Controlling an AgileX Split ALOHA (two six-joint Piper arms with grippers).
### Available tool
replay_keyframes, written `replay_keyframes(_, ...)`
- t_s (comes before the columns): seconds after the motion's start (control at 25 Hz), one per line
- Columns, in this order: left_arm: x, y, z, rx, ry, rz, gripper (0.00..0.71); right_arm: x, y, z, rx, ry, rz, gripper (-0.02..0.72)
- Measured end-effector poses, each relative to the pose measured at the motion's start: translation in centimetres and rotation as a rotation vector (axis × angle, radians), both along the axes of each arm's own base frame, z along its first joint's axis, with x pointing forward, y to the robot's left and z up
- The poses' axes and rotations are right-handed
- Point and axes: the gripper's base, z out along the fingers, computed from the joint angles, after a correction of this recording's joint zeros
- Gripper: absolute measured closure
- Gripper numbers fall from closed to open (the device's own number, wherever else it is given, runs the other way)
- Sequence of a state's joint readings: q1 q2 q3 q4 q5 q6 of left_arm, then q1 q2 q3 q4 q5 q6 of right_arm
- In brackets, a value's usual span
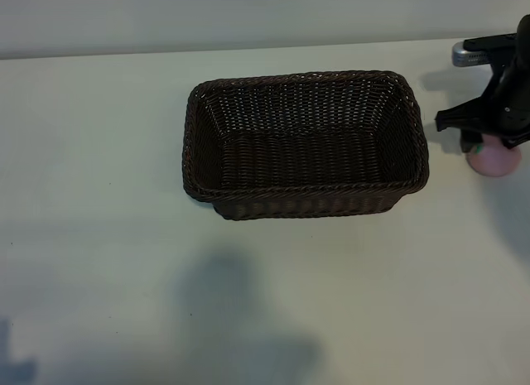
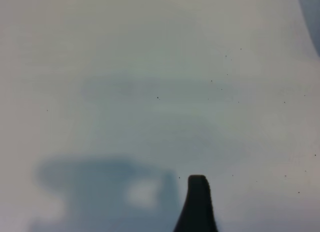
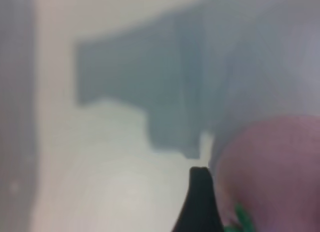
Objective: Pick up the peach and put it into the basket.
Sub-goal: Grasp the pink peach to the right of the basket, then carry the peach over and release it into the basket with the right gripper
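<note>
**Exterior view: right gripper at the peach beside the basket**

The peach (image 1: 493,159) is just beside the right short end of the basket (image 1: 305,145), outside it. The right gripper (image 1: 489,137) is directly above the fruit, pointing steeply down. The peach is round, so no long axis matters; it only needs to be carried to the basket. The right arm is clearly the nearer one.

The gripper covers the top of the peach, so contact cannot be told. The left gripper (image 2: 197,204) is spread over bare table, idle.
</note>
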State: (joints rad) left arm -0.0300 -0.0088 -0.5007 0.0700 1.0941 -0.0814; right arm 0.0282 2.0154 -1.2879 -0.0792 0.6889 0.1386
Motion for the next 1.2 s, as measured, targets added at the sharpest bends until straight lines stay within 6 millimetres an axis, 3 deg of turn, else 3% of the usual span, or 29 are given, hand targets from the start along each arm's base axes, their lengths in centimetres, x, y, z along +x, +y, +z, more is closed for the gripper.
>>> replay_keyframes(0.12, 0.0, 0.0, 0.0, 0.0, 0.0, 0.0, 0.115, 0.0, -0.8, 0.0, -0.006, 0.002, -0.02, 0.26)
replay_keyframes(0.28, 0.0, 0.0, 0.0, 0.0, 0.0, 0.0, 0.115, -0.1, -1.4, 0.0, -0.014, 0.006, -0.03, 0.523)
replay_keyframes(0.36, 0.0, 0.0, 0.0, 0.0, 0.0, 0.0, 0.115, -0.1, -1.4, 0.0, -0.014, 0.006, -0.032, 0.612)
replay_keyframes(0.56, 0.0, 0.0, 0.0, 0.0, 0.0, 0.0, 0.115, -0.1, -1.4, 0.3, -0.015, 0.013, -0.032, 0.629)
replay_keyframes(0.72, 0.0, 0.0, 0.0, 0.0, 0.0, 0.0, 0.115, -0.5, -1.4, 2.0, -0.016, -0.008, -0.033, 0.636)
replay_keyframes(1.2, 0.0, 0.0, 0.0, 0.0, 0.0, 0.0, 0.115, -2.6, -1.5, 14.2, -0.023, -0.149, -0.005, 0.637)
